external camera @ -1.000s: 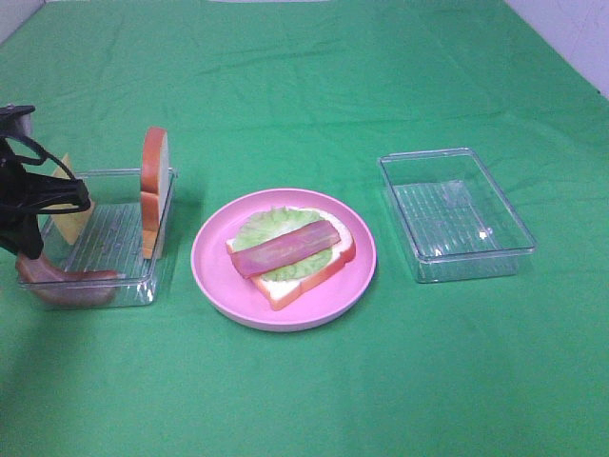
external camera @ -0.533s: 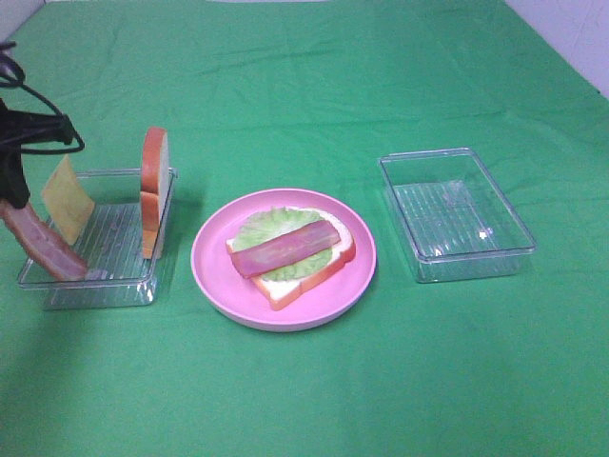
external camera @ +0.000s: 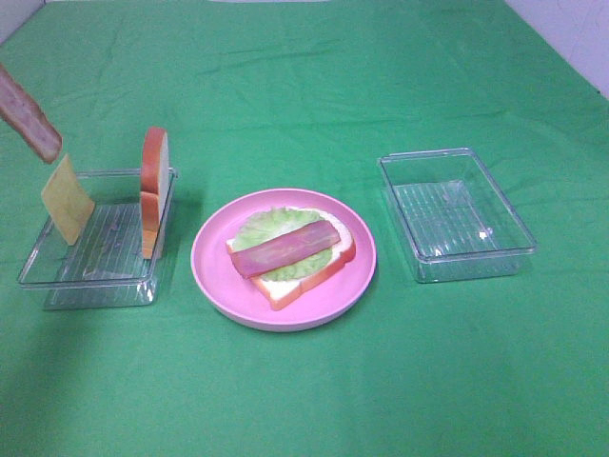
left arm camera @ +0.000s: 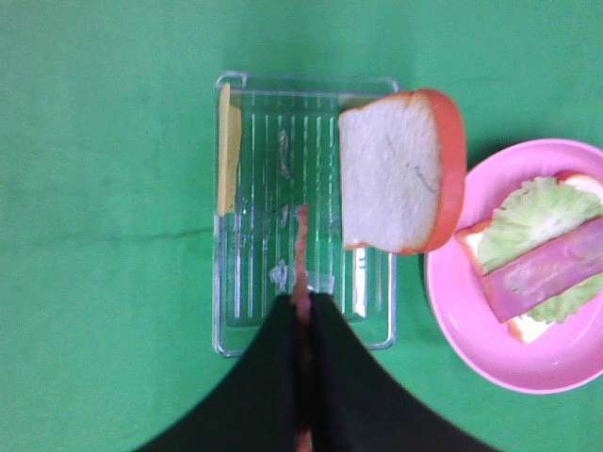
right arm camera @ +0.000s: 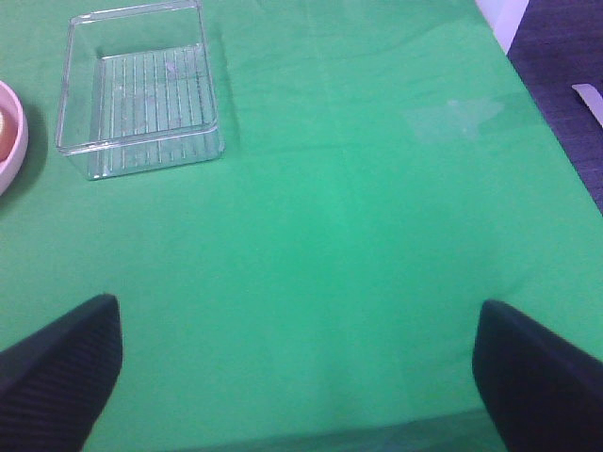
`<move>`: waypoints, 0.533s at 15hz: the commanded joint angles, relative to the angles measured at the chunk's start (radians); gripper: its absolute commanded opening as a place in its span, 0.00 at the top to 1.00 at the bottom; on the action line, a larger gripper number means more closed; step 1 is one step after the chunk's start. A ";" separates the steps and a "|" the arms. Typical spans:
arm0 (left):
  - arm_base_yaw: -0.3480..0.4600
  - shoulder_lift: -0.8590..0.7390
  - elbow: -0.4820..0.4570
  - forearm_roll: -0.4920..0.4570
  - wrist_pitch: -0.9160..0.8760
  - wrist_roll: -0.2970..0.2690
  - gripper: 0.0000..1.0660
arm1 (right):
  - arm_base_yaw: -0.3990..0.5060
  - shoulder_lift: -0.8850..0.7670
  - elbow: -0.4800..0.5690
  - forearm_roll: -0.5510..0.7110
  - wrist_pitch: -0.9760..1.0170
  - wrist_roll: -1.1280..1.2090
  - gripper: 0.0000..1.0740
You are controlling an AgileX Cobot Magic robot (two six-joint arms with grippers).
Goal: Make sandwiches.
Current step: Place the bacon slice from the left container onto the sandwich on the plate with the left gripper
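On the pink plate (external camera: pixel 214 276) lies a bread slice (external camera: pixel 319 274) with a lettuce leaf (external camera: pixel 259 227) and one bacon strip (external camera: pixel 285 249) on top. My left gripper (left arm camera: pixel 302 306) is shut on a second bacon strip (left arm camera: pixel 301 247), which hangs high above the left clear tray (left arm camera: pixel 254 282). In the high view only that strip (external camera: pixel 29 122) shows at the far left edge; the gripper itself is out of frame. A second bread slice (external camera: pixel 154 190) stands upright in the left tray and a cheese square (external camera: pixel 67 198) leans there. My right gripper (right arm camera: pixel 297 315) is open and empty over bare cloth.
An empty clear tray (external camera: pixel 457 214) stands right of the plate and also shows in the right wrist view (right arm camera: pixel 141 89). Green cloth covers the table. A dark floor strip shows past the table's edge in the right wrist view (right arm camera: pixel 565 56).
My left gripper has lifted the bacon strip up out of the left tray and left the high view. The plate's stack and the trays have not moved.
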 commanded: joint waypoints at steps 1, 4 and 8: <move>-0.006 -0.003 -0.034 -0.074 0.046 0.011 1.00 | -0.005 -0.034 0.004 0.003 -0.009 -0.008 0.10; -0.031 -0.003 -0.034 -0.199 -0.033 0.069 1.00 | -0.005 -0.034 0.004 0.003 -0.009 -0.008 0.10; -0.222 0.013 -0.034 -0.398 -0.274 0.106 1.00 | -0.005 -0.034 0.004 0.003 -0.009 -0.008 0.10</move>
